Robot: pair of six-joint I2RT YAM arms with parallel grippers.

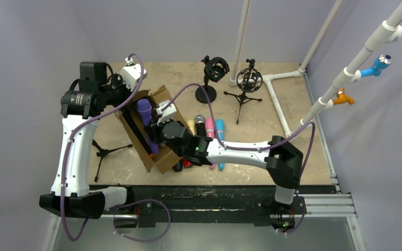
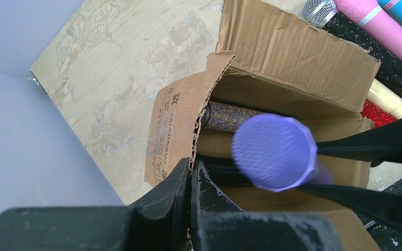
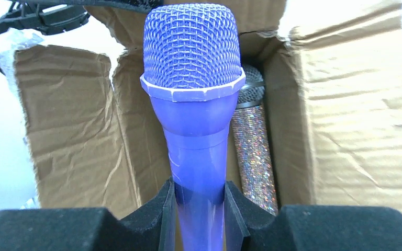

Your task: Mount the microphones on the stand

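My right gripper is shut on the handle of a purple microphone, which is held slanting above the open brown cardboard box. A glittery silver microphone lies in the box just behind it. The left gripper is shut on the edge of a box flap, with the purple microphone head just to its right. In the top view the purple microphone shows above the box between both grippers. Two black stands are upright at the back, each with an empty clip.
Several more microphones lie side by side right of the box, among them a pink one and a blue one. A small black tripod sits left of the box. White pipe framing runs along the back right.
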